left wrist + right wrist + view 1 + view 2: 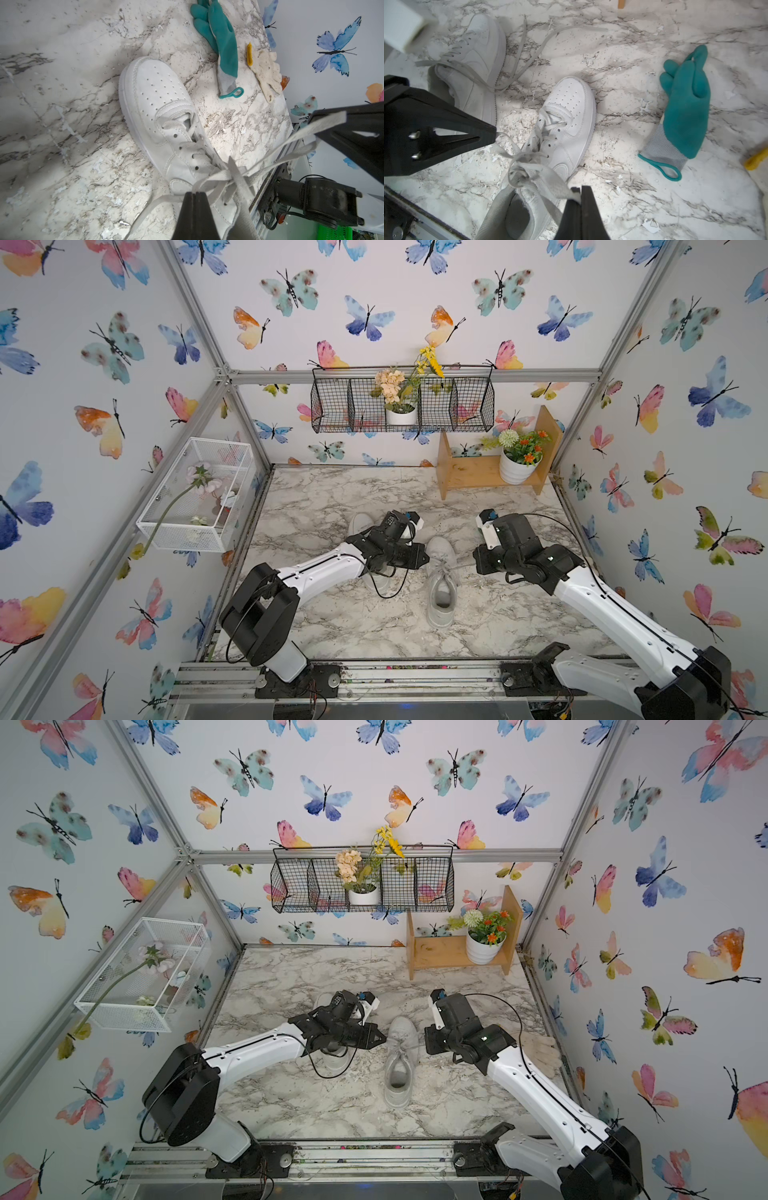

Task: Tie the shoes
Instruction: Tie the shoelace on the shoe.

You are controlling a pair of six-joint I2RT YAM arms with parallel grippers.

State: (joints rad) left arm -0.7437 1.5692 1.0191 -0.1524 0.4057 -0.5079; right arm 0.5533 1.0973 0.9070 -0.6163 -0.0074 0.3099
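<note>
Laces (226, 176) of the shoe (441, 585) between my two end effectors are pinched on both sides. My left end effector (195, 197) is clenched on one strand and my right end effector (579, 194) on the other, with the strands crossing over the tongue. The second shoe (477, 54) lies on the table (332, 497) under my left arm, its laces loose. A teal glove (685, 104) lies near my right end effector, apart from the shoe.
</note>
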